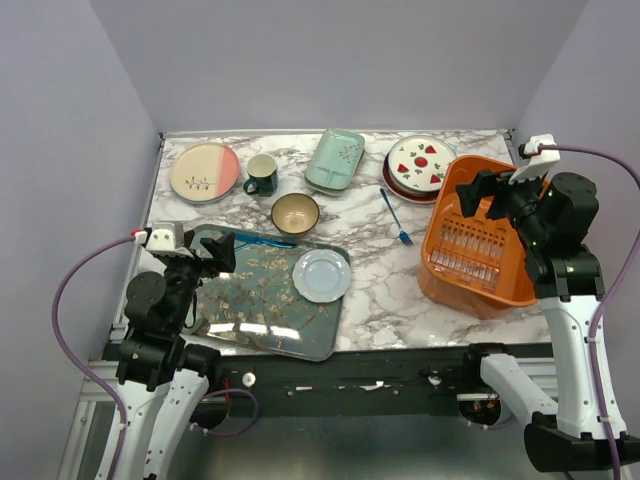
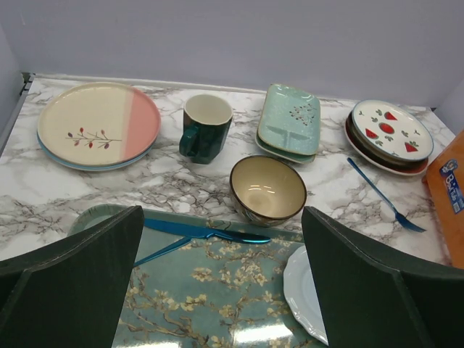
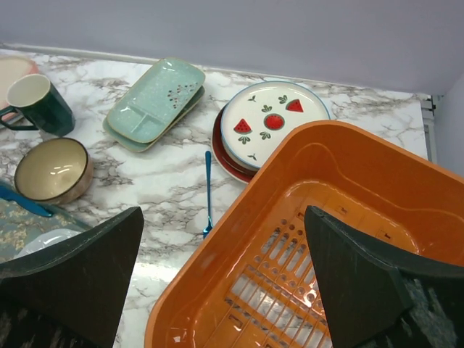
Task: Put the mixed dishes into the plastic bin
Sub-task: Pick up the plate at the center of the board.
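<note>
The orange plastic bin (image 1: 478,245) stands empty at the right. My right gripper (image 1: 480,195) hangs open above its far-left rim. At the back lie a cream-and-pink plate (image 1: 205,171), a dark green mug (image 1: 262,175), a mint rectangular dish (image 1: 335,160), and a white plate with red wedges (image 1: 421,163) stacked on a dark red plate (image 1: 398,186). A brown bowl (image 1: 296,213) sits mid-table. My left gripper (image 1: 222,252) is open and empty over the floral tray's far-left corner (image 2: 217,304). No pale green cup is in view.
The dark floral tray (image 1: 250,305) lies front left with a pale blue plate (image 1: 321,275) and a blue knife (image 2: 203,232) on it. A blue fork (image 1: 396,217) lies on the marble between the bowl and the bin.
</note>
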